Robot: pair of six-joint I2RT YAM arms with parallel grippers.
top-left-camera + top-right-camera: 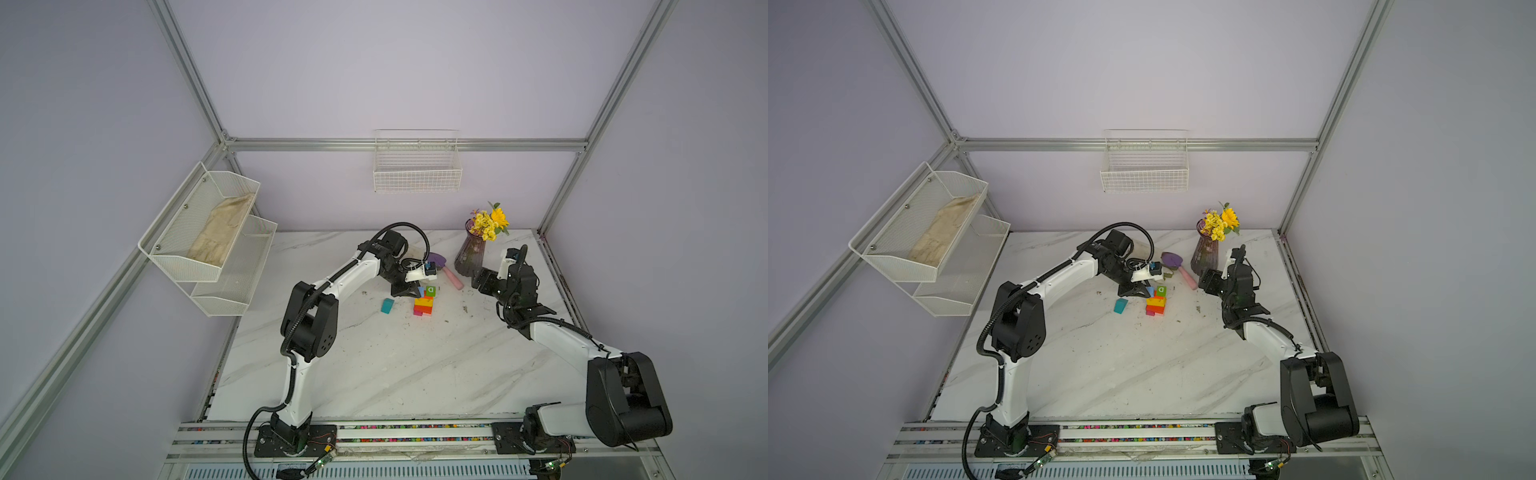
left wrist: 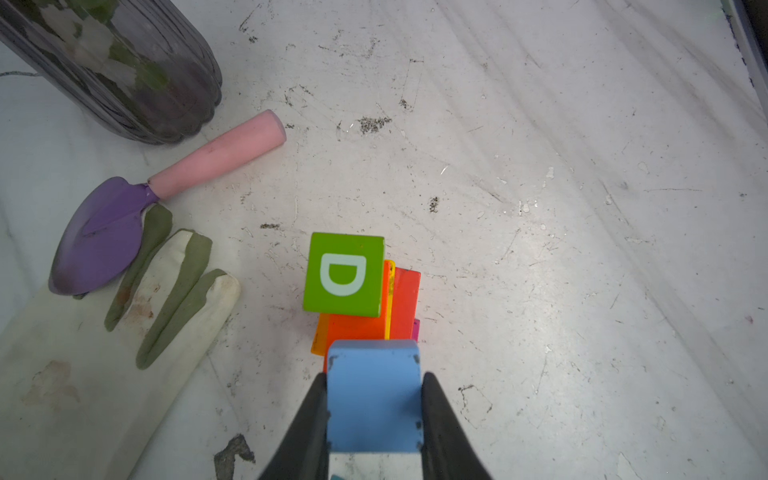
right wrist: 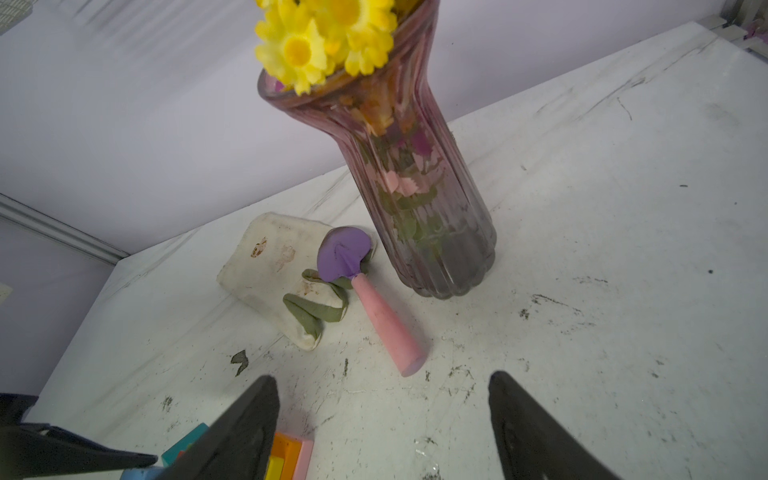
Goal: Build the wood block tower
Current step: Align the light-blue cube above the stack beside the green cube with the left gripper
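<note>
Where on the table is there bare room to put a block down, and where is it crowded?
Bare: the wide front of the table, between the tower and the near edge, and the strip left of the teal block. Crowded: behind the tower, where glove, trowel and vase sit close together.

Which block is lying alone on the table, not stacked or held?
The teal block: it lies by itself left of the tower. The blue block is in the left gripper; the rest are stacked.
</note>
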